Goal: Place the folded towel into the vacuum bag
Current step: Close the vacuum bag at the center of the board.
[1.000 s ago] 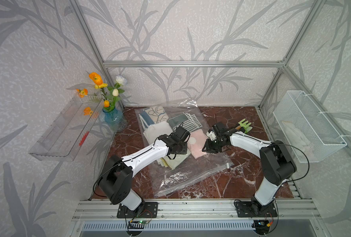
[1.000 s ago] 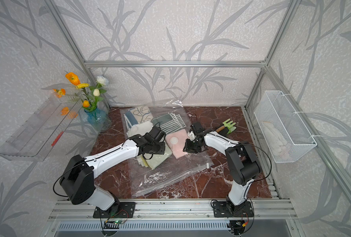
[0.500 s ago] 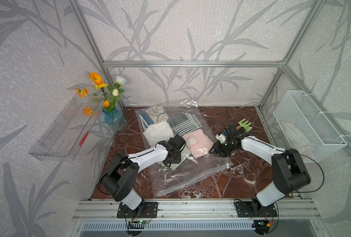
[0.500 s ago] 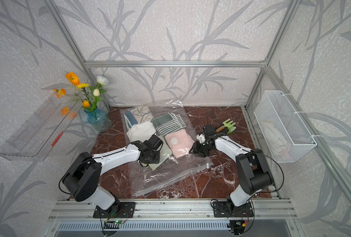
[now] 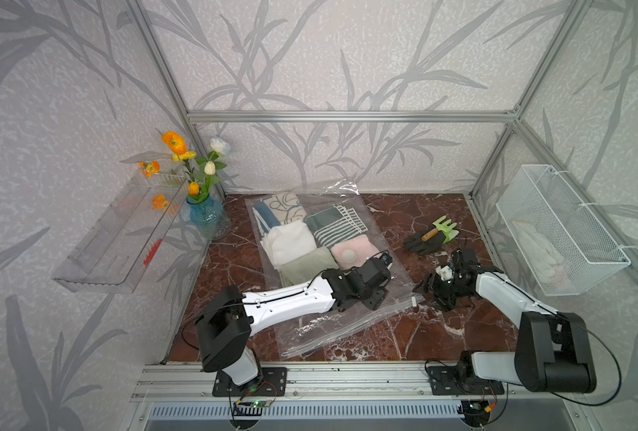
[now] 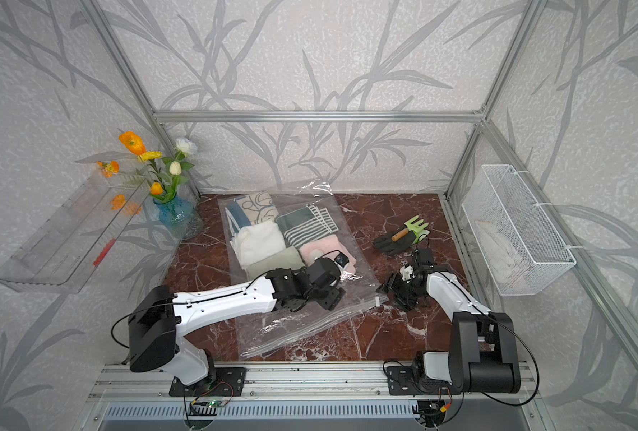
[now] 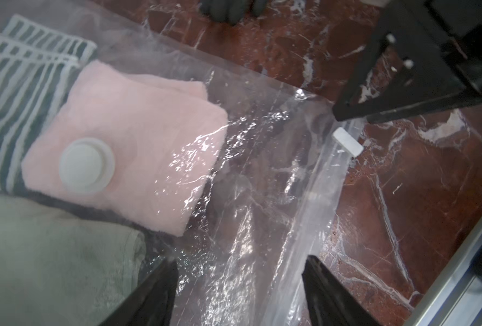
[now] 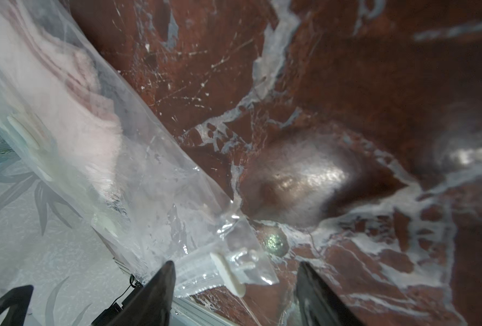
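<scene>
Left wrist view: the left gripper (image 7: pixel 240 261) has its two black fingers spread wide, with only clear, crinkled plastic of the vacuum bag (image 7: pixel 262 183) showing between them; nothing is pinched.
Right wrist view: the right gripper (image 8: pixel 235 264) also has its fingers spread, and the white slider clip (image 8: pixel 228 273) at the bag's corner lies between them, not clamped.
Vacuum bag: in both top views it lies flat on the red marble table (image 5: pixel 440 336), running from upper centre down toward lower centre of the frame, with its zip strip (image 5: pixel 347 328) along the near edge.
Valve: the round white valve (image 7: pixel 86 166) sits on the bag's face, right over the pink towel (image 7: pixel 138 124).
Towels: all the folded towels are inside the bag. The pink towel and the olive towel (image 5: pixel 302 266) lie nearest the zip edge, with clear plastic between them and the strip. Behind them are a white towel (image 5: pixel 289 242) and a striped towel (image 5: pixel 334 224), and a patterned towel (image 5: pixel 278 207) is farthest back.
Left arm: in a top view its gripper (image 5: pixel 375 296) hovers over the bag just below the pink towel.
Right arm: its gripper (image 5: pixel 431 294) is low over the table at centre right, just beside the bag's clip corner (image 5: pixel 414 300).
Other items: a black glove (image 5: pixel 424 242) with a green hand rake (image 5: pixel 446 228) on it lies at right of centre. A blue vase of flowers (image 5: pixel 205 216) stands at left. A white wire basket (image 5: pixel 560 231) hangs on the right wall.
</scene>
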Controlling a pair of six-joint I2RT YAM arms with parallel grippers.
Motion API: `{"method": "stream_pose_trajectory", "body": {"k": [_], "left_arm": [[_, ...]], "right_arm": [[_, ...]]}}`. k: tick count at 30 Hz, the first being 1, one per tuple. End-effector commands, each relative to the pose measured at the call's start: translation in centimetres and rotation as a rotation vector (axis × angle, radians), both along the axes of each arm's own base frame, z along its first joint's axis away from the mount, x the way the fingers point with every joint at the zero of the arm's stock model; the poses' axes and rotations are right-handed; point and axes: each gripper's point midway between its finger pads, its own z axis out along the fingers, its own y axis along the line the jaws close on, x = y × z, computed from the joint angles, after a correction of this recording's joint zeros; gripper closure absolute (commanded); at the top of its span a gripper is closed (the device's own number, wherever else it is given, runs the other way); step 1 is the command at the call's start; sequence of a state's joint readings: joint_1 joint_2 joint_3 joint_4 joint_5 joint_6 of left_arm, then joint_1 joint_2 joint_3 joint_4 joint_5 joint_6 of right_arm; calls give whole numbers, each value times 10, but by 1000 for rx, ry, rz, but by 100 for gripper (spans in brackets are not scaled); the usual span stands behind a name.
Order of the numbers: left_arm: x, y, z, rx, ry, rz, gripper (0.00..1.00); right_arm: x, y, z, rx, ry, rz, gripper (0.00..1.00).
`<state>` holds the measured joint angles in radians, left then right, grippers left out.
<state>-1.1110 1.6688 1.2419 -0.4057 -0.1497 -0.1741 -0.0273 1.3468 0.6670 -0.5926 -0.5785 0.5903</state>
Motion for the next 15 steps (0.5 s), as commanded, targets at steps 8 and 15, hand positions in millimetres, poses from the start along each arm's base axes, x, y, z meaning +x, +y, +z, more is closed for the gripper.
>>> {"method": "stream_pose_trajectory", "body": {"k": [8, 15], "left_arm": [[-7, -61, -43, 224, -140, -245, 24], [-4, -60, -67, 286, -174, -257, 24]], "right_arm": [[20, 9, -4, 120, -21, -140, 48], [24, 13, 0, 153, -31, -161, 74]]}}
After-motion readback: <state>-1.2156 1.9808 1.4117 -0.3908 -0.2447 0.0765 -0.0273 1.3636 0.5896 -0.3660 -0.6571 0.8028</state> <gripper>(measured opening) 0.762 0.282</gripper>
